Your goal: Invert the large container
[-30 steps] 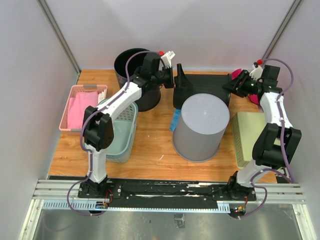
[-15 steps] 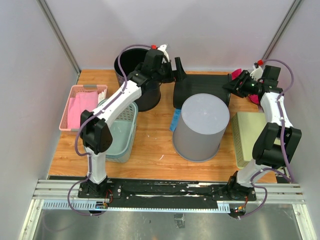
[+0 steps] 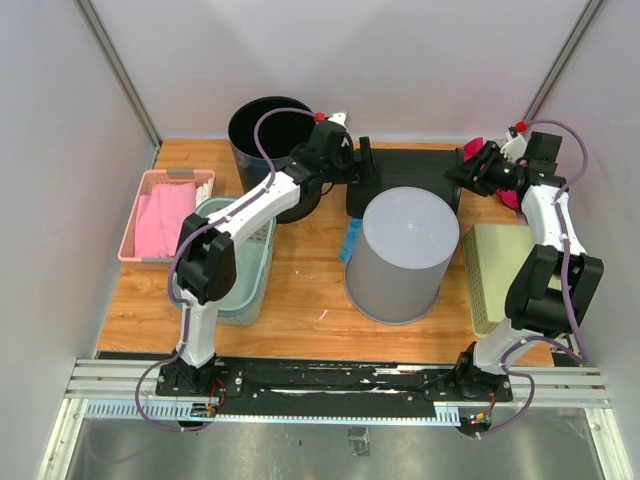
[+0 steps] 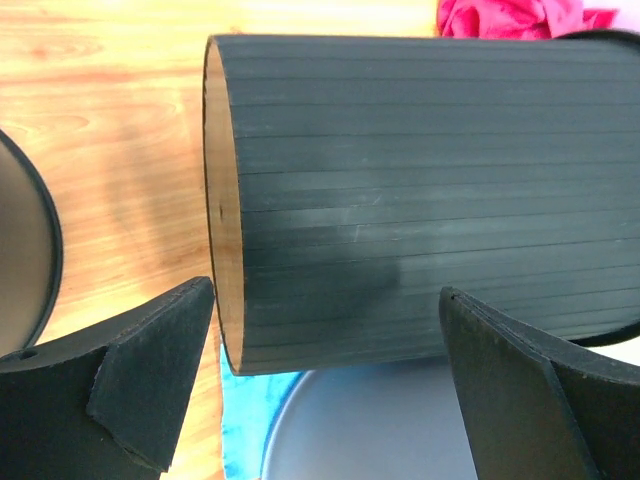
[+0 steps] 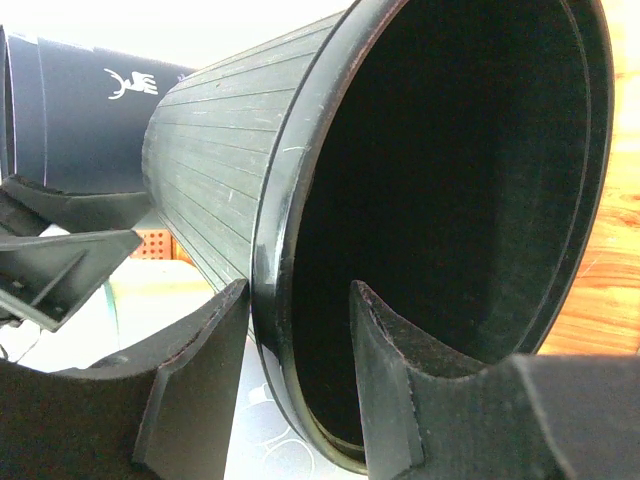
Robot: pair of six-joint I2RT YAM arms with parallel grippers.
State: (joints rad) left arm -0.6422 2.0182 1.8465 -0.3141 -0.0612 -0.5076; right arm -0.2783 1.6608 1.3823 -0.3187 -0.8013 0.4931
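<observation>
Reading what print there is, I find only a white deer mark (image 5: 125, 82) on a dark wall past the container (image 3: 405, 170). No letters show anywhere that I can make out.

The container is black and ribbed. It lies on its side along the far edge of the tabletop (image 3: 300, 290), mouth toward the right edge and base toward the left.

My right gripper (image 5: 300, 295) pinches its rim at the mouth, one finger outside the wall and one inside. My left gripper (image 4: 325, 290) is spread wide over the base end, and its fingers do not touch the container.

Room is tight around the container:
- The far edge of the tabletop runs right behind it.
- A grey bin (image 3: 405, 250) stands upside down just beside its near side, in the middle of the tabletop.
- A black bin (image 3: 262, 125) stands upright at the far left corner, near the container's base.
- A pink cloth (image 4: 510, 18) lies by the mouth, toward the far right corner.
- A blue cloth (image 3: 350, 240) lies at the grey bin's left side.

A pink basket (image 3: 135, 215) sits at the left edge with a teal basket (image 3: 255, 270) just beside it. A green box (image 3: 490, 275) lies along the right edge.

Bare wood shows between the teal basket and the grey bin, and along the near edge.
</observation>
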